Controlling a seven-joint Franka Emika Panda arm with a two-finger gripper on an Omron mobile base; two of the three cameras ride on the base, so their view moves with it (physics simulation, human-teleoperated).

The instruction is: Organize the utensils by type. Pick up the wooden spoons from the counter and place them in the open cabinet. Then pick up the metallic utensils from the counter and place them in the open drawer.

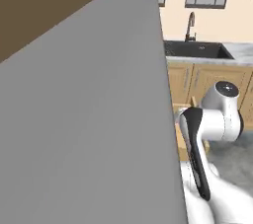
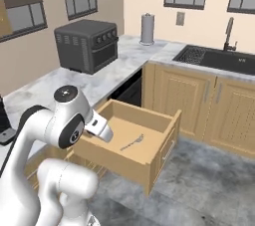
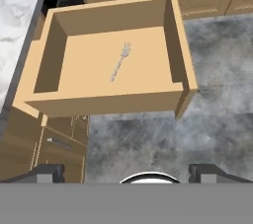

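- Nearest to you in the hand view, the two dark tips of the jaws (image 3: pixel 126 172) sit far apart at the bottom corners, spread wide with nothing between them.
- Between those tips and the drawer you look down on grey mottled stone floor (image 3: pixel 163 139), bare across the stretch below the drawer front.
- The wide, shallow light-wood open drawer (image 3: pixel 106 103) stands pulled well out from the cabinet run; its inside is plain tan and its walls are low.
- On the drawer bottom lies the slim silver-grey metal fork (image 3: pixel 120 61), flat, tined head pointing to the drawer's back wall, handle slanting down-left in the hand view. It rests near the middle, apart from every wall.
- The fork lies well ahead of the jaws and roughly on their centre line, touched by neither tip.
- In the right base view the same fork (image 2: pixel 132 143) lies on the drawer floor (image 2: pixel 149 135), and the arm's white wrist hangs over the drawer's left wall.
- The drawer's right side wall juts furthest into the floor space; beyond it the floor is clear.
- Left of the drawer runs the white-and-grey marbled worktop (image 2: pixel 104 78), carrying a dark grey toaster oven (image 2: pixel 87 45) and, further back, an upright grey roll holder (image 2: pixel 147 29).
- Farthest off, a black sink (image 2: pixel 219 59) with a dark tap sits under the windows.
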